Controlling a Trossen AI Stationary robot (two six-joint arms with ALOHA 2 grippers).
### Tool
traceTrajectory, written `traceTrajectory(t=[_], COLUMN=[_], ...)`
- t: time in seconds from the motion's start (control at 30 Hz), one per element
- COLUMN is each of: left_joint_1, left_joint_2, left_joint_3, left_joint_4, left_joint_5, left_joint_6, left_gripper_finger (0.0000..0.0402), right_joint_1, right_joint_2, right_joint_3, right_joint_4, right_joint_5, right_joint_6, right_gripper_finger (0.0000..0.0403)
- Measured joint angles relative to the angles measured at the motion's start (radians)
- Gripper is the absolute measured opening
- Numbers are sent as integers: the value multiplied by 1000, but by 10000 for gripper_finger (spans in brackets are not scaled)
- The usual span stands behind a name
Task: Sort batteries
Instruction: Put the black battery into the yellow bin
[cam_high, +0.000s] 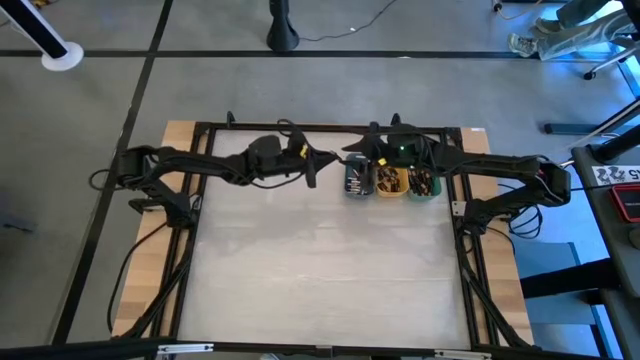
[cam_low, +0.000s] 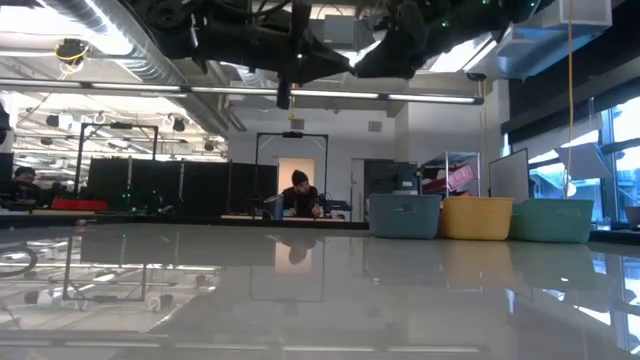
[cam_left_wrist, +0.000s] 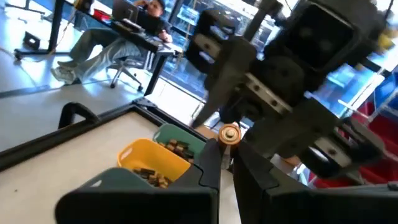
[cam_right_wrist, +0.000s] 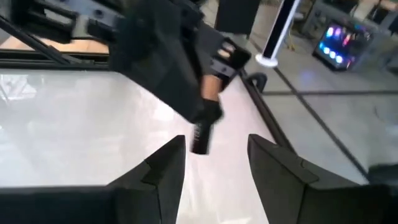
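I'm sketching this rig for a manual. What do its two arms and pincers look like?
Both arms are dark, nearly black, jointed links with black cables trailing along them. The left pincer and right pincer each end in two matte dark, wedge-shaped fingers. Small green lights glow on the right arm's wrist.

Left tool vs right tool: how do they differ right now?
1. The left tool is shut on a battery; the right tool stands open with nothing between its fingers.
2. In the high view the left tool is left of the three trays, while the right tool is at the trays' far edge.

Shared: both are dark, two-fingered, raised off the table and facing each other.
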Motion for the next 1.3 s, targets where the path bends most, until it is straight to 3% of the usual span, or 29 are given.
traceTrajectory(t=[0.53, 1.1, 1.3], left_joint_1=[-12, -32, -34], left_joint_2=[3, 10, 38], left_joint_3=[0, 0, 0], left_joint_4=[-42, -83, -76], left_joint_5=[0, 0, -1], left_joint_6=[78, 79, 68], left_gripper_finger=[10, 10, 10], right_joint_1=[0, 0, 0], right_joint_2=[34, 58, 58], right_joint_3=[0, 0, 0], right_joint_4=[-30, -28, -29], right_joint_5=[-95, -106, -105], right_joint_6=[78, 105, 122], right_gripper_finger=[177, 176, 129])
